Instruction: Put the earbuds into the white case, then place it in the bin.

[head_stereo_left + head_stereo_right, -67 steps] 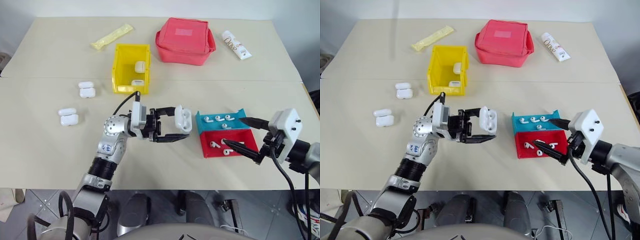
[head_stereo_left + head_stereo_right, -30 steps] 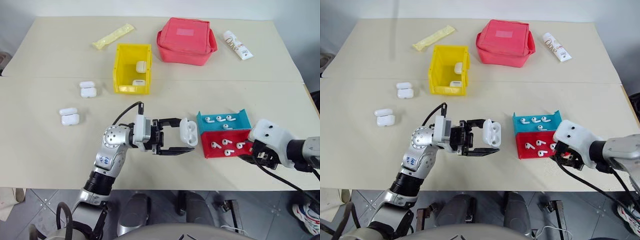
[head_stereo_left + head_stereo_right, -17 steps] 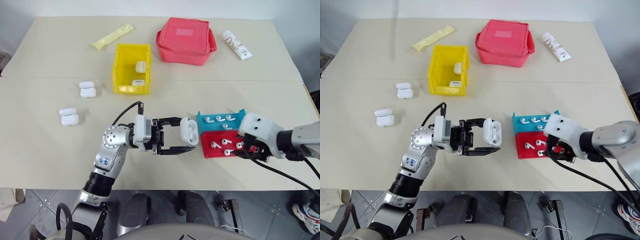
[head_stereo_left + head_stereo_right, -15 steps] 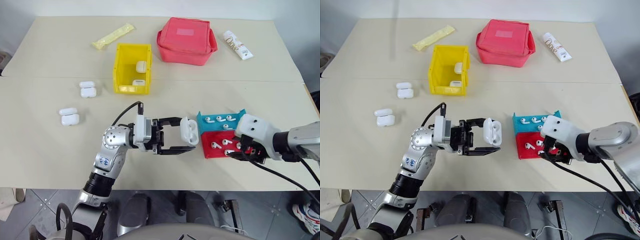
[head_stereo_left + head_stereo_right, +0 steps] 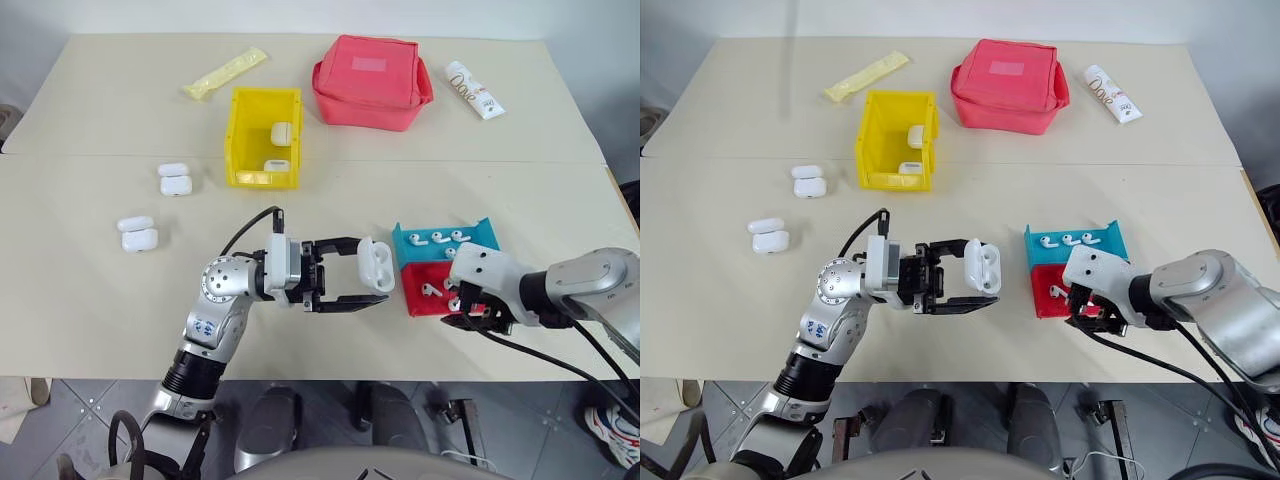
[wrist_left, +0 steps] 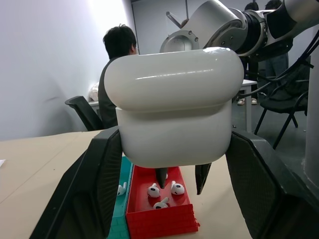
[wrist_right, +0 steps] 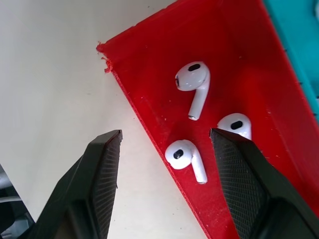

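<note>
My left gripper [image 5: 372, 272] is shut on the white case [image 5: 376, 263] and holds it above the table, just left of the trays. In the left wrist view the case [image 6: 174, 104] sits between both fingers, and its lid looks hinged open. My right gripper [image 7: 167, 137] points down over the near corner of the red tray [image 7: 224, 50], open, with nothing between its fingers. Four earbuds [image 7: 192, 82] lie in that tray below it. More earbuds [image 5: 437, 238] lie in the blue tray. The yellow bin [image 5: 240, 140] stands further back and holds two cases [image 5: 281, 132].
Two spare cases [image 5: 174, 178] [image 5: 136, 232] lie on the left. A pink-red pouch [image 5: 371, 80], a yellow packet [image 5: 224, 72] and a white tube [image 5: 473, 89] sit at the back. The table's front edge runs just below the trays. A person [image 6: 117, 64] sits in the background.
My right gripper has turned downward and moved left and down, from beside the trays to over the red tray's near corner. The left gripper has moved slightly with the case.
</note>
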You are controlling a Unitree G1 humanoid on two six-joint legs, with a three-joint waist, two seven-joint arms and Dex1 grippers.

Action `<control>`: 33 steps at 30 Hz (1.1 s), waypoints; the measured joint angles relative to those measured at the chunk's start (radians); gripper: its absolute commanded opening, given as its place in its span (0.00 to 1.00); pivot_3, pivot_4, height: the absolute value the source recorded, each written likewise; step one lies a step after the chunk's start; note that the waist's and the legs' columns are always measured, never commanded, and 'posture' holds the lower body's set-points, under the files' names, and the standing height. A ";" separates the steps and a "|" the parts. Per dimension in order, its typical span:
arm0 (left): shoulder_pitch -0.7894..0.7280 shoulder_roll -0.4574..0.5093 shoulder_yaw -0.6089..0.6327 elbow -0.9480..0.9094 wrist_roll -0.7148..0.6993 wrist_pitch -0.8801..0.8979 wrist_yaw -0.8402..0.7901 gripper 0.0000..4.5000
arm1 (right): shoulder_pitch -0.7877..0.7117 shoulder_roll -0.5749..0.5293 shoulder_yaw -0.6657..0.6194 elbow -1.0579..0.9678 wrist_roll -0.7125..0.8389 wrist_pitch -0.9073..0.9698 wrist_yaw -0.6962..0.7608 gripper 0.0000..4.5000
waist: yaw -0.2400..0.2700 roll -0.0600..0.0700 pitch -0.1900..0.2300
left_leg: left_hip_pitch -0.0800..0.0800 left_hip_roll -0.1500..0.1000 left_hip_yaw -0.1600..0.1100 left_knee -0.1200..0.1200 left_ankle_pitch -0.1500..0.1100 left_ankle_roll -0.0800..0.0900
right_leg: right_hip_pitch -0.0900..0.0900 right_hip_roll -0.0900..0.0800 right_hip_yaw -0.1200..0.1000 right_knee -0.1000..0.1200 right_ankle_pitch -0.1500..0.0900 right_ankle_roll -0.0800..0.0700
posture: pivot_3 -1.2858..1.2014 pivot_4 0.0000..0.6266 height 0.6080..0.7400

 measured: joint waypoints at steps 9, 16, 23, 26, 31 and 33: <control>0.000 0.002 0.000 -0.001 0.001 0.000 0.010 0.61 | -0.004 -0.003 -0.011 0.001 0.000 0.007 0.006 0.56 | 0.000 0.000 0.000 | 0.000 0.000 0.000 0.000 0.000 0.000 | 0.000 0.000 0.000 0.000 0.000 0.000 | 0.52 0.24 1.00; 0.000 -0.001 0.000 0.000 0.003 -0.002 0.010 0.61 | 0.002 -0.008 -0.020 0.000 -0.004 0.008 0.004 0.56 | 0.000 0.000 0.000 | 0.000 0.000 0.000 0.000 0.000 0.000 | 0.000 0.000 0.000 0.000 0.000 0.000 | 0.52 0.24 1.00; 0.000 0.000 0.000 0.000 0.006 -0.002 0.009 0.61 | 0.012 -0.008 -0.009 0.019 -0.036 -0.012 0.002 0.56 | -0.001 0.000 0.000 | 0.000 0.000 0.000 0.000 0.000 0.000 | 0.000 0.000 -0.001 0.000 0.000 0.000 | 0.52 0.24 1.00; 0.001 0.000 0.000 0.000 0.006 -0.002 0.009 0.61 | 0.014 -0.008 0.005 0.031 -0.050 -0.025 0.004 0.56 | -0.001 0.000 0.000 | 0.000 0.000 0.000 0.000 0.000 0.000 | 0.000 0.000 -0.001 0.000 0.000 0.000 | 0.52 0.24 1.00; 0.003 0.001 -0.001 -0.001 0.006 -0.002 0.010 0.61 | 0.014 -0.007 0.009 0.038 -0.070 -0.044 0.011 0.56 | -0.001 0.000 0.000 | 0.000 0.000 0.000 0.000 0.000 0.000 | 0.000 0.000 -0.001 0.001 0.000 0.000 | 0.52 0.24 1.00; 0.003 0.001 0.000 -0.002 0.006 -0.001 0.010 0.61 | 0.014 -0.007 0.010 0.040 -0.076 -0.046 0.014 0.56 | -0.001 0.000 0.000 | 0.000 0.000 0.000 0.000 0.000 0.000 | 0.000 0.000 -0.001 0.001 0.000 0.000 | 0.52 0.24 1.00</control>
